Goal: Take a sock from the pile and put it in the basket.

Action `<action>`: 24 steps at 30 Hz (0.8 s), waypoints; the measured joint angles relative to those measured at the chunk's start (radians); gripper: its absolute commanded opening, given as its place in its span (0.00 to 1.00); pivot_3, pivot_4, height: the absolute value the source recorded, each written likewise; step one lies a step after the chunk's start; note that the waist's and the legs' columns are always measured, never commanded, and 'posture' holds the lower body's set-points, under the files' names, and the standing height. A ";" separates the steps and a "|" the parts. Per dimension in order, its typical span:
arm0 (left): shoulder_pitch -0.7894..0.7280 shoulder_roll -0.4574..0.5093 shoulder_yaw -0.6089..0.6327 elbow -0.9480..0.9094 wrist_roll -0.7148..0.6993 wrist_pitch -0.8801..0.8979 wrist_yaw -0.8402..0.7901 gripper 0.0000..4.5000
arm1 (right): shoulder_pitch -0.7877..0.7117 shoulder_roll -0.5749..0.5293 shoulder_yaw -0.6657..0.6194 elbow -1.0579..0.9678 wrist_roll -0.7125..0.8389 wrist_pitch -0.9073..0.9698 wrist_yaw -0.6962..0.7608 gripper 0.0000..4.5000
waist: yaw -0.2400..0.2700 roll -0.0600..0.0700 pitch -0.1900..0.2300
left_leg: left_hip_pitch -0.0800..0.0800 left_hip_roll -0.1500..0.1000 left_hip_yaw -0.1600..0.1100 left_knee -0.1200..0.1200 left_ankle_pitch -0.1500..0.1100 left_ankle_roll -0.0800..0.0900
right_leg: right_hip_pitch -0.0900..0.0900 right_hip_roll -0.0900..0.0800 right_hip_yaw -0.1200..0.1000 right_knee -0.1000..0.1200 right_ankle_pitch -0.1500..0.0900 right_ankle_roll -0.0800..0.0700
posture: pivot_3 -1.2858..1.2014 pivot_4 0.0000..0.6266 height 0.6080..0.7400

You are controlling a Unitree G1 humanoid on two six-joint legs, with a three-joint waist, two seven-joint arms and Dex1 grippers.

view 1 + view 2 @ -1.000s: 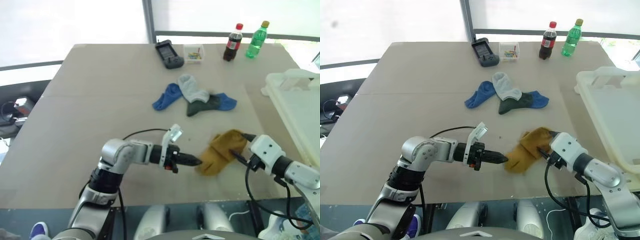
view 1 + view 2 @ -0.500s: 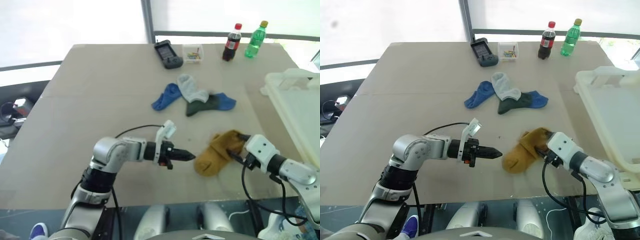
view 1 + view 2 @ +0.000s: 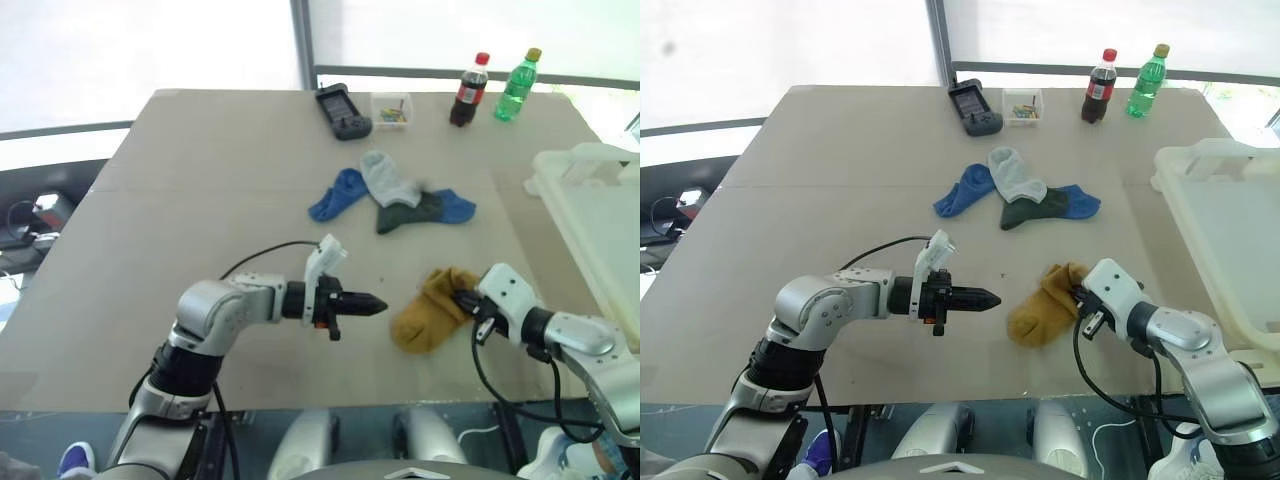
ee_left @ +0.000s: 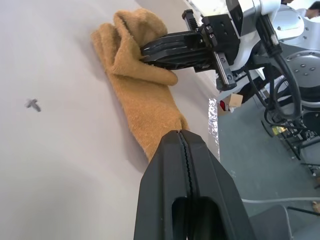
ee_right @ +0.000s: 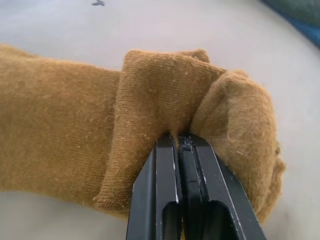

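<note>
Pile (image 3: pixel 392 198) mid-table, lone sock (image 3: pixel 428 311) nearer (basket (image 3: pixel 600 230) at right edge).

- a beige table (image 3: pixel 200 180) is carrying everything.
- the pile (image 3: pixel 392 198) of blue, grey and dark green socks is lying near its middle.
- a mustard sock (image 3: pixel 430 310) is lying apart from the pile, toward the near edge.
- a black device (image 3: pixel 342 110), a small clear box (image 3: pixel 390 108), a cola bottle (image 3: pixel 470 90) and a green bottle (image 3: pixel 517 85) are sitting along the far edge.
- the basket (image 3: pixel 600 220) is sitting at the right edge.

Bright daylight from blown-out far windows (image 3: pixel 150 40), soft shadows, sharp focus
</note>
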 measured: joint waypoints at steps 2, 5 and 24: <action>0.000 0.000 0.000 0.000 0.000 0.000 0.007 0.00 | 0.000 0.029 -0.022 -0.030 0.021 0.081 -0.035 0.02 | 0.006 -0.001 0.000 | 0.000 0.000 0.000 0.000 0.000 0.000 | 0.000 -0.001 0.000 0.000 0.000 0.000 | 0.52 0.24 1.00; 0.000 -0.006 0.000 0.000 0.000 0.005 0.018 0.00 | -0.003 0.124 -0.060 -0.081 0.047 0.216 -0.110 0.02 | 0.006 -0.001 -0.001 | 0.000 -0.001 -0.001 0.000 0.000 0.000 | 0.000 -0.001 0.000 0.000 0.000 0.000 | 0.52 0.24 1.00; -0.017 -0.044 -0.022 0.027 0.041 0.020 0.113 0.80 | -0.027 0.326 -0.186 -0.332 0.156 0.537 -0.263 0.53 | -0.005 0.002 -0.002 | -0.001 0.000 0.002 -0.005 0.000 0.000 | -0.004 0.002 0.000 0.000 0.000 0.000 | 0.52 0.24 1.00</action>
